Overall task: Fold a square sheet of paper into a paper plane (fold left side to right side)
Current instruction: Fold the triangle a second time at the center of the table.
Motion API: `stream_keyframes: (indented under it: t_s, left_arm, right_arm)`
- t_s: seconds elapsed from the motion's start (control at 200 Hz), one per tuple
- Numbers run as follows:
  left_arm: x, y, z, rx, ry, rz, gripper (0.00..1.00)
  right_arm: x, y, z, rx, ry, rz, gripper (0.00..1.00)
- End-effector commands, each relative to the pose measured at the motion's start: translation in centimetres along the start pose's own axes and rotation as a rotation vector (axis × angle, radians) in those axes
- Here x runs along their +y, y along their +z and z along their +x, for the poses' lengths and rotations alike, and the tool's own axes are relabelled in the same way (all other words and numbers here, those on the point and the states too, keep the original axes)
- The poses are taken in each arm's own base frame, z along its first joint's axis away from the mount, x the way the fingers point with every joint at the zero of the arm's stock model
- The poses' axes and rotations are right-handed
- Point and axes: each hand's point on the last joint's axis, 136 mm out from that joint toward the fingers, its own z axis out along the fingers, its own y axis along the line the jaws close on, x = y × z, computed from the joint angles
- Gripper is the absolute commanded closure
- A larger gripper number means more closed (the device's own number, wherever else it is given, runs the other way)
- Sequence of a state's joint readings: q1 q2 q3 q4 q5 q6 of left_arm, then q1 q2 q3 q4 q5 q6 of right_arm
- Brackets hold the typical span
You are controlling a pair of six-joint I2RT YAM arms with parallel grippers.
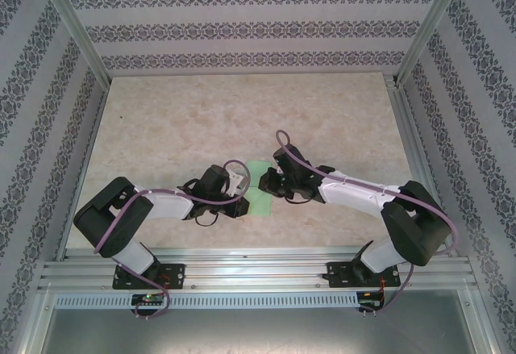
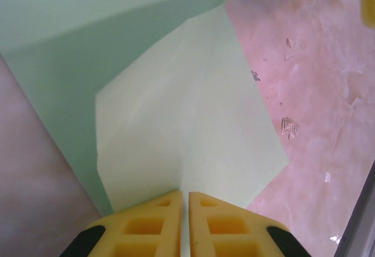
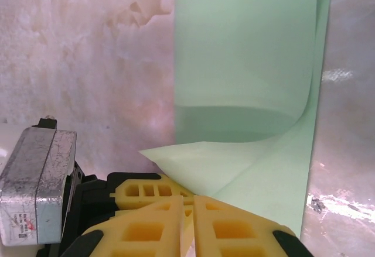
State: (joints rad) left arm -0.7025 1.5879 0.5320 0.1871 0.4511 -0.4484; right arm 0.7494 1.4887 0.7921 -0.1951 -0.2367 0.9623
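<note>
The square sheet of paper point(image 1: 260, 186) is light mint green and lies partly folded on the table between the two arms. In the left wrist view the sheet point(image 2: 187, 122) shows a paler folded flap over a darker layer. My left gripper point(image 2: 184, 194) is shut on its near edge. In the right wrist view one side of the sheet point(image 3: 246, 64) curls up from the table into a raised flap. That flap runs down to my left gripper, and my right gripper's jaws stand a thin slit apart above it. The left gripper's yellow fingers point(image 3: 146, 189) sit just beyond. From above, the left gripper point(image 1: 244, 189) and right gripper point(image 1: 270, 183) nearly touch.
The marble-patterned table point(image 1: 201, 128) stretches away behind the paper. Patterned walls and metal frame posts point(image 1: 76, 39) close it in on three sides. A metal rail point(image 1: 258, 273) carrying both arm bases runs along the near edge.
</note>
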Motion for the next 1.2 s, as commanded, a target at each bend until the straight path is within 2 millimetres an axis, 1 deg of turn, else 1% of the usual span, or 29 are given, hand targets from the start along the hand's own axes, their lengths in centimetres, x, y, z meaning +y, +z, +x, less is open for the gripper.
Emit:
stream_keyframes:
  t_s: [0.0, 0.115, 0.19, 0.32, 0.485, 0.729, 0.869, 1.004, 1.194]
  left_arm:
    - [0.9, 0.5, 2.2, 0.054, 0.012, -0.015, 0.89]
    - [1.0, 0.8, 2.3, 0.058, 0.011, -0.011, 0.89]
    - [1.1, 0.9, 2.4, 0.059, 0.01, -0.014, 0.89]
    - [1.2, 1.0, 2.4, 0.062, 0.016, -0.013, 0.89]
    - [1.3, 1.1, 2.4, 0.063, 0.022, -0.019, 0.9]
    - [1.4, 1.1, 2.5, 0.063, 0.019, -0.025, 0.9]
    - [1.4, 1.0, 2.5, 0.066, 0.021, -0.025, 0.9]
    - [1.5, 1.0, 2.6, 0.07, 0.021, -0.028, 0.9]
    - [1.7, 1.1, 2.8, 0.078, 0.018, -0.032, 0.9]
  right_arm:
    - [0.3, 0.8, 1.2, 0.036, -0.025, 0.01, 0.88]
    - [1.1, 2.7, 1.6, 0.054, 0.003, -0.025, 0.91]
    - [1.2, 3.9, 1.7, 0.064, 0.018, -0.027, 0.92]
    - [1.4, 5.3, 2.0, 0.082, 0.025, -0.024, 0.93]
    - [0.2, 5.7, 2.0, 0.074, 0.03, 0.015, 0.93]
    - [-2.7, 6.4, 2.7, 0.098, 0.014, 0.124, 0.93]
    - [-4.9, 6.2, 2.5, 0.093, 0.0, 0.202, 0.93]
    - [-7.1, 5.1, 1.8, 0.07, -0.018, 0.281, 0.93]
    - [-8.7, 3.5, -0.3, 0.02, -0.027, 0.301, 0.93]
